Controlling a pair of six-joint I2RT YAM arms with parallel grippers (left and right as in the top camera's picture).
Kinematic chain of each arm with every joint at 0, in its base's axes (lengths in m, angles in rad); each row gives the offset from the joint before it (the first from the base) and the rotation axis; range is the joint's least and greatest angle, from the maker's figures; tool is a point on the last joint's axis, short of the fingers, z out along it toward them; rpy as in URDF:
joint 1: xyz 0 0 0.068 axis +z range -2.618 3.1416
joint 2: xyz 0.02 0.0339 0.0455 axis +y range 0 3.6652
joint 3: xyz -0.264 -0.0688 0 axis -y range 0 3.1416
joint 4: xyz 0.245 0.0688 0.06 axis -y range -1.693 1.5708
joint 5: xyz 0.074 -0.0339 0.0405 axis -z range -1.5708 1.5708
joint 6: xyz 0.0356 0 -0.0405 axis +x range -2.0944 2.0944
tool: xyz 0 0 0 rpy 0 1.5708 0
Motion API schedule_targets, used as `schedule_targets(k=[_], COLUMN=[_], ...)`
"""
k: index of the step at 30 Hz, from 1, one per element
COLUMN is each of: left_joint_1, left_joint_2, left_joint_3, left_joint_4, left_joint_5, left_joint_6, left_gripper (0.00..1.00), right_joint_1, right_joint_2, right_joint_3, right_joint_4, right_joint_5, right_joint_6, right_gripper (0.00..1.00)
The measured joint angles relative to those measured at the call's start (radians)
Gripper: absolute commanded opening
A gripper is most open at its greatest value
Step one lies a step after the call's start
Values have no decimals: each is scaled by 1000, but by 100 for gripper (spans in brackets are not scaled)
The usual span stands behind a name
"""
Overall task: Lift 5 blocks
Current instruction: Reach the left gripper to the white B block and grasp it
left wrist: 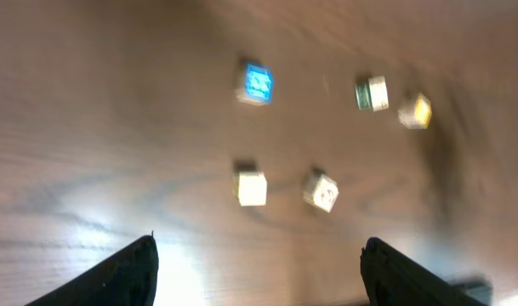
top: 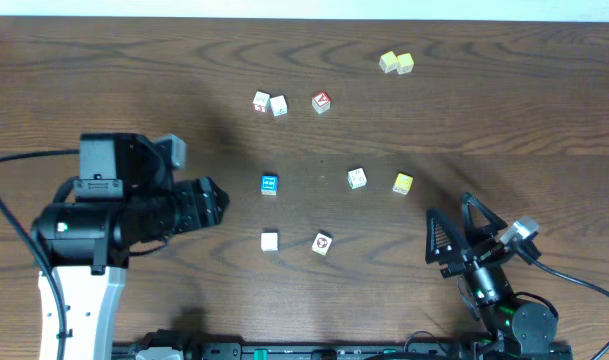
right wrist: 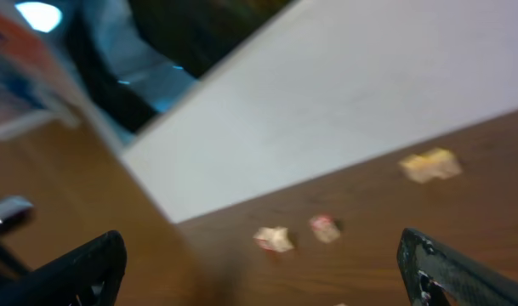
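Blocks, five, tiny printed cubes, all resting flat on bench (top: 114, 80), none lifted. Upper row: blue-faced cube (top: 270, 184), white printed cube (top: 357, 178), yellow cube (top: 403, 184) near it. Lower row: plain white cube (top: 270, 240), red-and-black marked cube (top: 323, 243). All apart from one another.

Left claw (top: 212, 200): spread wide, holding nothing, near the blue-faced cube, pointed toward the group.

Right claw (top: 452, 228): fully spread, empty, off to the right of the yellow cube.

Farther back, not counted: red-topped cube (top: 321, 102), two white cubes (top: 269, 103), pale yellow-green pair (top: 396, 63).

Hazards, as judged:
- tiny cube nudged or tipped by one side of a wide-spread claw before closure
- pinch on a corner, cube squirting out
- neighbour swept aside in the closer right-hand pair
- mistaken pick from the back row

Wrist views blurred, fine alignment hard to confirm.
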Motion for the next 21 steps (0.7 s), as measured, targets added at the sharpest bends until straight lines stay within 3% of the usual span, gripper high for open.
schedule_targets(k=[4, 9, 15, 21], left_joint_1=[-76, -176, -265, -373], left_joint_2=[0, -1, 22, 87], left_joint_3=[-11, -122, -252, -280], left_joint_4=[-49, -29, 72, 178], left_joint_5=[38, 54, 8, -195], left_joint_6=[14, 2, -37, -121], left_gripper=[77, 77, 77, 77], right_joint_1=[0, 0, 0, 0], right_joint_2=[2, 101, 455, 854], right_joint_3=[43, 264, 725, 1161], right_joint_4=[-65, -391, -863, -1259], right_joint_5=[-32, -39, -24, -19], right_joint_6=[46, -34, -267, -472], right_gripper=[99, 99, 99, 99])
